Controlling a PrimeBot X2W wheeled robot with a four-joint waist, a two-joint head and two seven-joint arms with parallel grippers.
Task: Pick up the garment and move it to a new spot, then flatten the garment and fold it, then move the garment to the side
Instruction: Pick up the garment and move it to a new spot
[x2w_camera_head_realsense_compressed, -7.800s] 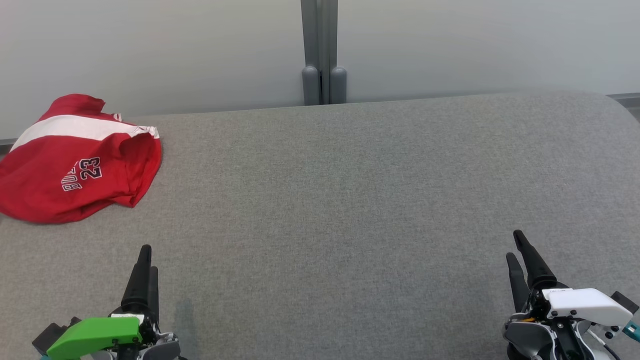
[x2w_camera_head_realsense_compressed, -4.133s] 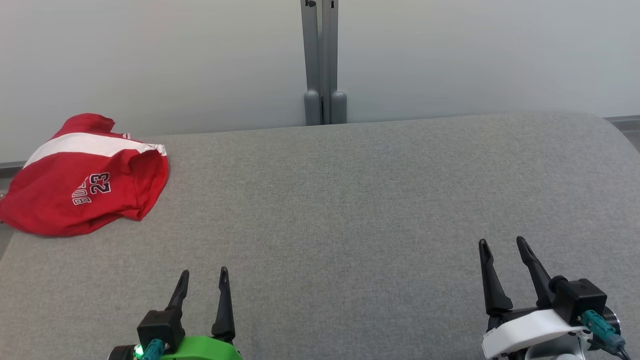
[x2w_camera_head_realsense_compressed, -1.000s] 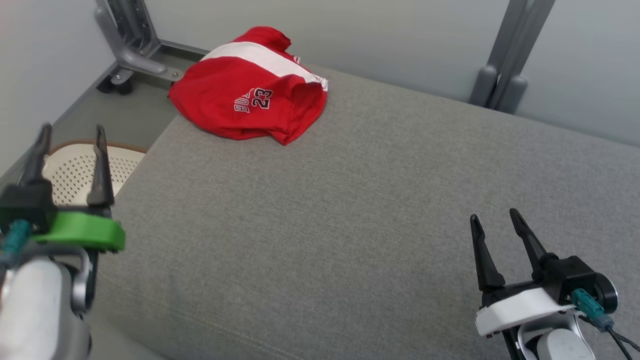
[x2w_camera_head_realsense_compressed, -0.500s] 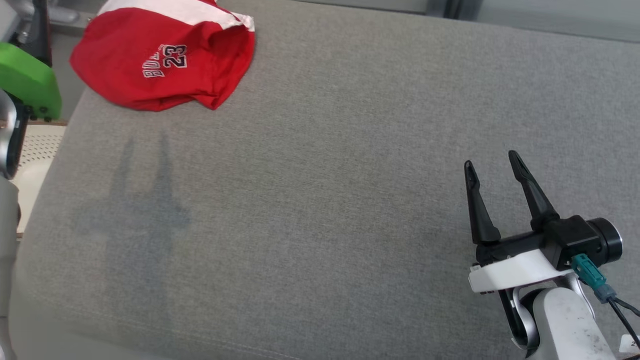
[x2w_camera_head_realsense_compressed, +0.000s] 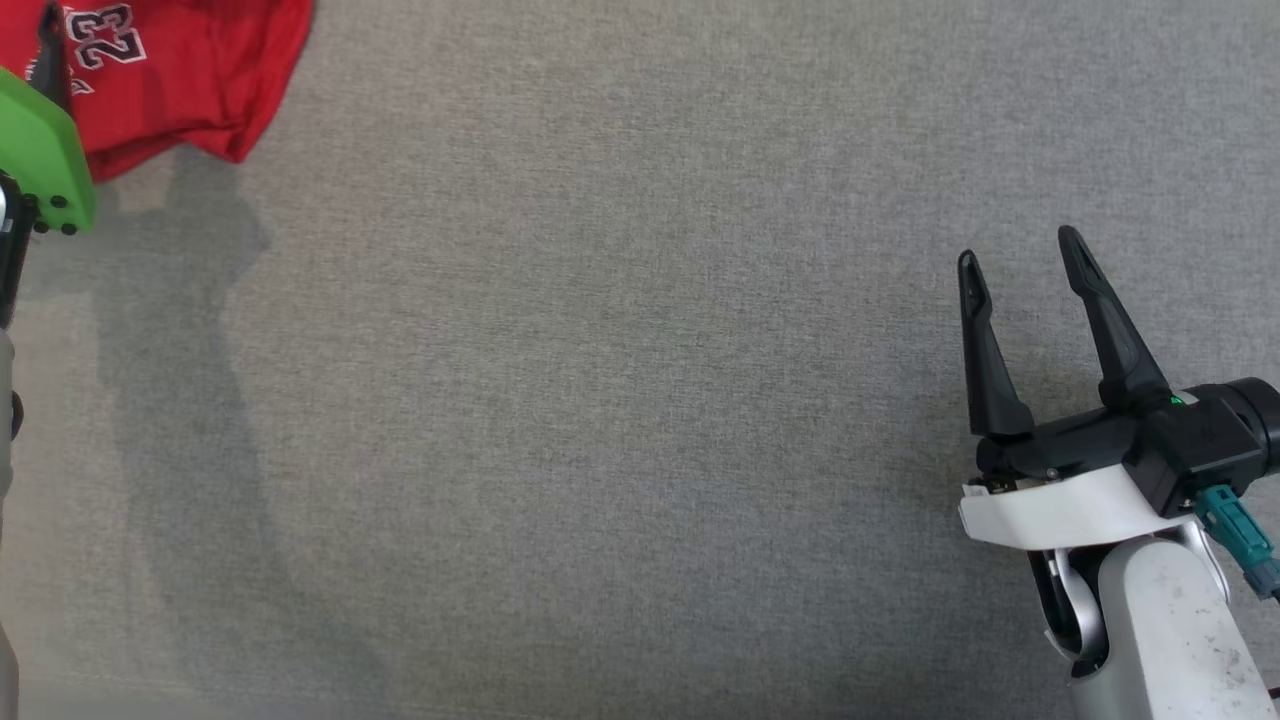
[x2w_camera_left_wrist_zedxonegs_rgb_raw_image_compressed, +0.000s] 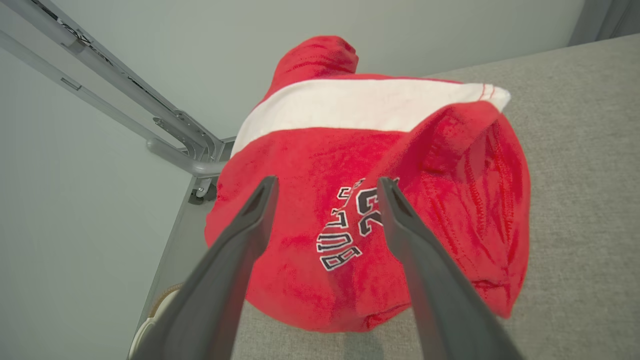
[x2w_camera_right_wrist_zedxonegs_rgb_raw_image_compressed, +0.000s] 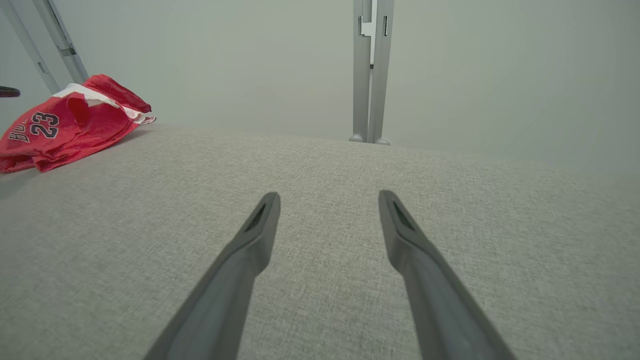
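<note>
Garment (x2w_camera_left_wrist_zedxonegs_rgb_raw_image_compressed: 370, 210) at cushion (x2w_camera_head_realsense_compressed: 620, 400) far-left corner, right claw (x2w_camera_head_realsense_compressed: 1020, 250) well apart

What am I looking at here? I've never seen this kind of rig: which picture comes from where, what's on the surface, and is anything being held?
This is a wheeled robot with two arms, each ending in a gripper with two long dark fingers. Three cameras record one moment.

The head view looks down from the robot's head onto a grey fabric surface. The right gripper is at the lower right, jaws apart and holding nothing. At the upper left, the green cover belongs to the left arm.

The left wrist view looks along the left gripper, whose jaws are spread in front of a crumpled red garment with a white stripe and the number 23. It lies at the surface's corner, beside a grey metal frame. Nothing is gripped yet.

The right wrist view looks along the right arm's own fingers across the bare fabric, with the garment far off to the left.
</note>
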